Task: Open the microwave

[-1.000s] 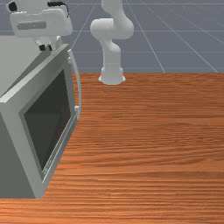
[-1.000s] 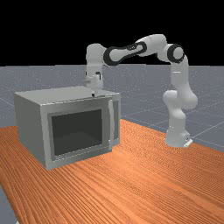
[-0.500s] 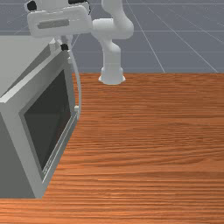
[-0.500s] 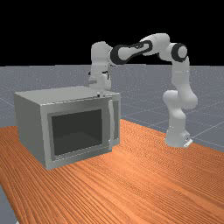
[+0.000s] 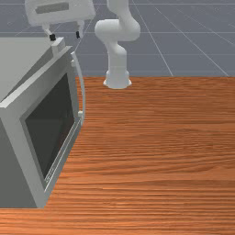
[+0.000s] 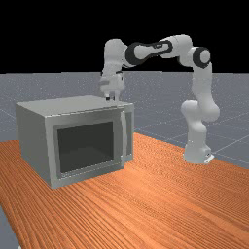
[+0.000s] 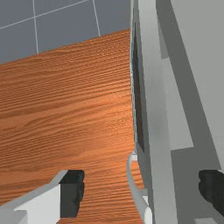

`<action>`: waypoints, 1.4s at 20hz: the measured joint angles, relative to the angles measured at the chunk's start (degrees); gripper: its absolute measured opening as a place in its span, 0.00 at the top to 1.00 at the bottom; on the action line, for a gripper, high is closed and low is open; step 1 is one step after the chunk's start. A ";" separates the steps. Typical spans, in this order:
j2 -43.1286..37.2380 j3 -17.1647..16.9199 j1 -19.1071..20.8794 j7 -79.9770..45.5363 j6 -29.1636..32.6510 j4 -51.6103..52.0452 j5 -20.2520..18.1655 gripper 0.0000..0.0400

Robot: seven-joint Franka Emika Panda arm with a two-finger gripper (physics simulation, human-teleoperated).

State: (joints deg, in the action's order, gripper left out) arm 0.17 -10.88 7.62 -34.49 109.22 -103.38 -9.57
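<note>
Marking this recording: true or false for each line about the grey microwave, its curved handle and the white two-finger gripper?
1. The boxy grey microwave stands on the orange-brown wooden table. True.
2. The white gripper with black fingertips is shut on the curved pale handle. False: it is open, above the handle.
3. In the far view, the handle is right of the dark rectangular window. True.
4. In the far view, the microwave is right of the arm's white base. False: it is left of it.

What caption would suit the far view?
A robot arm reaches over a wooden table, its open gripper poised above a microwave.
</note>
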 joint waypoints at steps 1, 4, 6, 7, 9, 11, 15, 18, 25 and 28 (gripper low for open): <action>0.11 -0.04 0.08 -0.01 0.13 -0.07 0.05 0.02; 0.69 -0.14 0.18 0.51 1.21 -0.30 0.11 0.00; 1.02 -0.22 0.28 1.03 1.98 -0.81 0.16 0.00; 1.33 -0.24 0.31 1.17 2.61 -1.27 0.21 0.00; 2.14 -0.25 0.34 1.30 4.39 -2.12 0.35 0.00; 3.11 -0.22 0.32 1.26 5.48 -2.80 0.53 0.00; 5.55 -0.44 0.40 1.29 6.98 -3.09 1.01 0.08; 5.85 -0.50 0.36 1.36 7.45 -2.88 1.04 0.11; 6.24 3.41 1.54 -2.16 7.20 -3.32 0.76 0.00; 11.08 6.13 3.06 -6.20 5.69 3.16 1.52 0.00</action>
State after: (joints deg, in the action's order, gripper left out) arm 11.25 -4.76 10.68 -40.69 114.91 -100.22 -8.05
